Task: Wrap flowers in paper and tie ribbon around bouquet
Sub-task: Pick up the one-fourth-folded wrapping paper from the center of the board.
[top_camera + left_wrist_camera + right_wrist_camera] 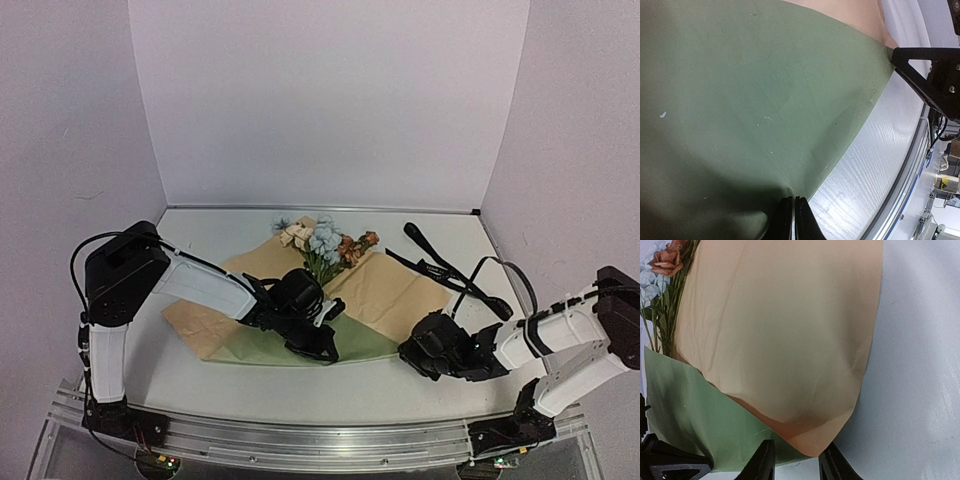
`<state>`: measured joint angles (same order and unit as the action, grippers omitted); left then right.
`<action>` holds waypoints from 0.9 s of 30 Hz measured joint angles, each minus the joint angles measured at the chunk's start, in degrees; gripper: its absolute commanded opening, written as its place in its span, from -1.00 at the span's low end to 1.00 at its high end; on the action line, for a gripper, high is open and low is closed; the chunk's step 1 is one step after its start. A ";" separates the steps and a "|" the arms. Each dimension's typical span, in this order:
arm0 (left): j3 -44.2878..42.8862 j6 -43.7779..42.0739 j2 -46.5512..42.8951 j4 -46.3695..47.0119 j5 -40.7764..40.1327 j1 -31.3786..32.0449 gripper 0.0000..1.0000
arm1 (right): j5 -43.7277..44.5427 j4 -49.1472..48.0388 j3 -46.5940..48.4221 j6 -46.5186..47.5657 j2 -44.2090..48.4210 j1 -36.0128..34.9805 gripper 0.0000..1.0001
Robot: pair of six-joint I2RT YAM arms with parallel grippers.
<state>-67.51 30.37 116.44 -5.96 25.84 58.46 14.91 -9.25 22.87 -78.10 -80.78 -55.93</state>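
Pinching paper (740, 100), left gripper (793, 220); ribbon (436, 270) print illegible.

A white table (400, 385) fills the floor of the enclosure, its top showing a faint wood-like grain up close (860, 170) and a few dull scuffs (920, 365); a plain pale back wall (330, 100) rises from its far edge, with a left side wall (60, 120) and a right side wall (580, 130) closing in the flanks; a silver aluminium rail (300, 440) runs along the near edge; beyond it, blurred room clutter (945, 175) is too indistinct to name.
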 measured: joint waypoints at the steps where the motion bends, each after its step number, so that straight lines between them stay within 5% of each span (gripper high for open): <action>1: 0.00 0.00 0.00 0.00 0.00 0.00 -0.89 | -0.03 -0.09 0.00 0.12 -0.12 0.01 -0.60; 8: 0.00 0.02 0.00 0.02 0.00 0.00 -0.89 | 0.30 -0.13 0.00 1.80 -0.23 0.03 -1.00; 27: -2.09 -1.10 0.22 -1.69 -1.62 1.48 -0.94 | 1.26 8.90 5.11 13.54 8.73 -1.33 -1.00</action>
<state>-69.59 29.27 116.66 -7.64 24.22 59.93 16.17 -0.35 27.98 -64.56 -72.05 -57.26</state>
